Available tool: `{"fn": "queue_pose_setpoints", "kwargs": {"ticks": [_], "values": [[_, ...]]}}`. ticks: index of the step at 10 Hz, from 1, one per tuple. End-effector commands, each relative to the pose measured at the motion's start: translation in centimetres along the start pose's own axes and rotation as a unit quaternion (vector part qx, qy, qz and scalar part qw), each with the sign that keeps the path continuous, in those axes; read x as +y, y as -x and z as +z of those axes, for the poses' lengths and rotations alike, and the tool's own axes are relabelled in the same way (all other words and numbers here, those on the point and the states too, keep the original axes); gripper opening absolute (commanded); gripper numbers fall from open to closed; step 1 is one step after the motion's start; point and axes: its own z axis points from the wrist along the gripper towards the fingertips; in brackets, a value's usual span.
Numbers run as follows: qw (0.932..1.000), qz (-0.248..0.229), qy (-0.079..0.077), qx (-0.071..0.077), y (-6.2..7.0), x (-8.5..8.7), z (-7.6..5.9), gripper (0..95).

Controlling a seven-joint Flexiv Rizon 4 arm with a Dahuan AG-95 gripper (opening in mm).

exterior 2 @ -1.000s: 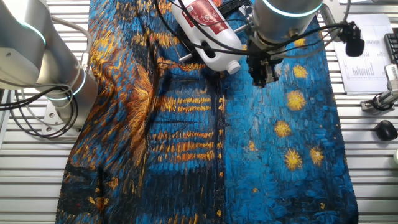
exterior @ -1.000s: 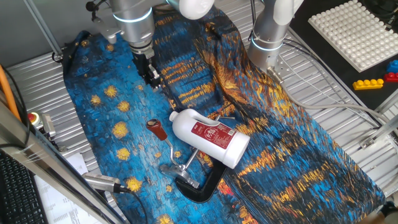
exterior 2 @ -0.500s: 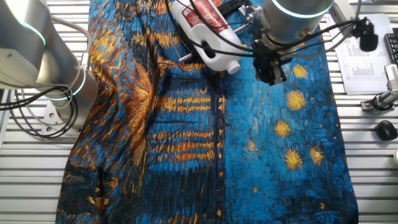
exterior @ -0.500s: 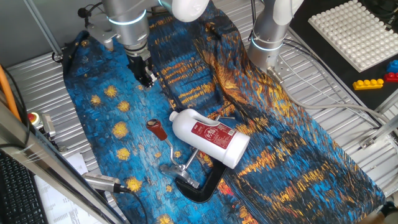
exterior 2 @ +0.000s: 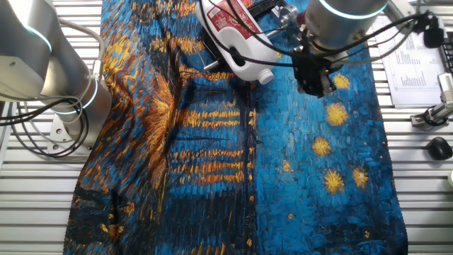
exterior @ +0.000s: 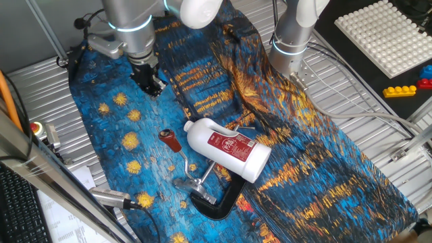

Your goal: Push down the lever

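Note:
The lever [exterior: 181, 160] is a thin silver rod with a dark-red end piece [exterior: 169, 140]. It rises to the left from a black C-shaped clamp [exterior: 217, 202] lying on the blue-and-orange painted cloth [exterior: 135, 142]. A white bottle with a red label [exterior: 228, 149] lies across the clamp, just right of the rod. My gripper [exterior: 150, 86] hangs above the cloth, behind and left of the red end piece and well apart from it. Its dark fingers look pressed together and hold nothing. In the other fixed view the gripper [exterior 2: 316, 80] is right of the bottle [exterior 2: 237, 35], and the lever is hidden.
A second arm's base [exterior: 292, 42] stands at the back. A white pegboard [exterior: 386, 34] and toy bricks [exterior: 407, 88] lie at the right. A red button [exterior: 35, 128] and a silver tool [exterior: 115, 198] are at the left edge. A mouse [exterior 2: 439, 147] and papers [exterior 2: 417, 64] lie beside the cloth.
My gripper has moved left, away from the bottle, over the starry side of the cloth. The lever, clamp and bottle have not moved.

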Motion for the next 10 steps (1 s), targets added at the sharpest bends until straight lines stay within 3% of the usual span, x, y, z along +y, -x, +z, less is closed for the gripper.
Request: {"fn": "queue_pose_setpoints", "kwargs": {"ticks": [1, 4, 5, 6, 7, 9, 10], "values": [[0.9968, -0.080, -0.007, -0.002, 1.4, -1.1, 0.8, 0.0], [0.9833, -0.181, -0.014, -0.005, 3.1, -1.7, 1.1, 0.0], [0.9753, -0.221, -0.007, -0.005, 4.0, -1.9, 1.3, 0.0], [0.9596, -0.281, 0.003, -0.016, 4.9, -2.0, 1.5, 0.0], [0.9529, -0.303, 0.005, -0.021, 5.6, -2.0, 1.5, 0.0], [0.9135, -0.405, -0.007, -0.041, 8.2, -2.0, 1.6, 0.0], [0.9049, -0.423, -0.011, -0.043, 8.9, -2.0, 1.5, 0.0]]}}
